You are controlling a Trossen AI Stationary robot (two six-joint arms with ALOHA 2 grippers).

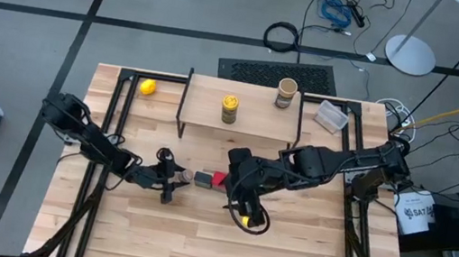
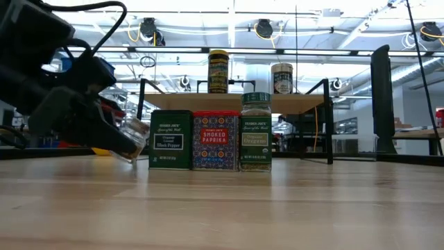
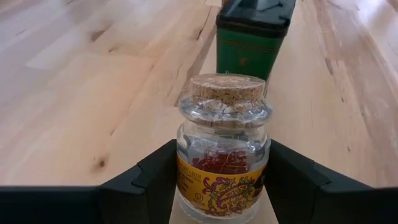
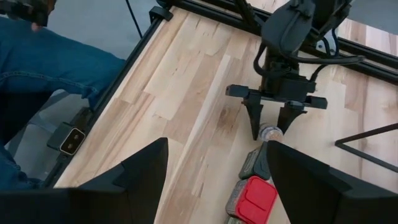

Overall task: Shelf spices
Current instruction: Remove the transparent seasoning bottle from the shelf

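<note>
My left gripper (image 1: 173,176) is shut on the tiny cork-topped jar (image 3: 222,149), at the left end of a row on the table. In that row stand the dark box (image 2: 171,139), the red tin (image 2: 216,141) and the green-lidded jar (image 2: 256,132). The shelf (image 1: 204,117) stands behind them. On its plank are the yellow-lidded jar (image 1: 230,108) and the tan round-topped jar (image 1: 286,92). My right gripper (image 1: 246,215) hovers open on the near side of the row, touching nothing. My left gripper pinches the tiny jar by its glass body (image 3: 186,163), one finger (image 3: 155,180) on each side, below the cork top. The fingers come slanting down from the table's left. The jar (image 2: 136,142) leans in the hold; whether its base touches the table cannot be told.
A yellow lemon-like ball (image 1: 148,87) lies at the far left of the table and a clear plastic tub (image 1: 331,116) at the far right. Black frame rails (image 1: 110,111) run along both sides. A person's legs in jeans (image 4: 56,68) show beyond the table edge.
</note>
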